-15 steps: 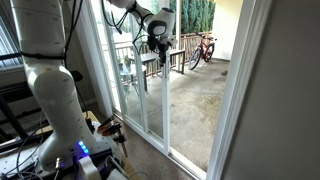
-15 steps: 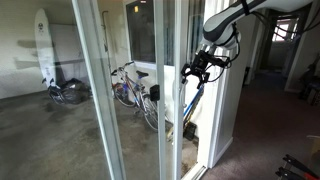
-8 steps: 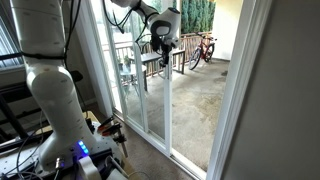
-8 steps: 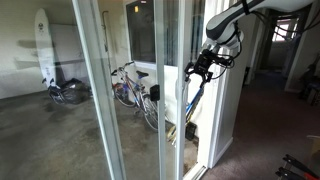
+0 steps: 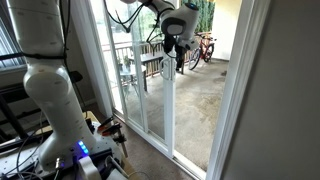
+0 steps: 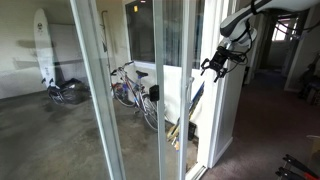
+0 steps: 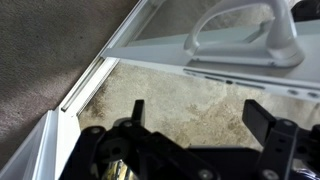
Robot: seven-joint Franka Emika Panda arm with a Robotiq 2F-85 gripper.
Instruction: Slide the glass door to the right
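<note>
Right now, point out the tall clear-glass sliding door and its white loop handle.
Glass door (image 5: 172,115): exterior view, white leading frame edge.
White loop handle (image 7: 240,55): wrist view, lower bar.

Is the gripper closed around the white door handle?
No: the gripper is open, only floor shows between its fingers, and the handle lies beyond them.

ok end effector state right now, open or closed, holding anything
end effector: open, fingers spread wide, nothing between them; the door handle lies beyond the fingertips, not gripped.
</note>
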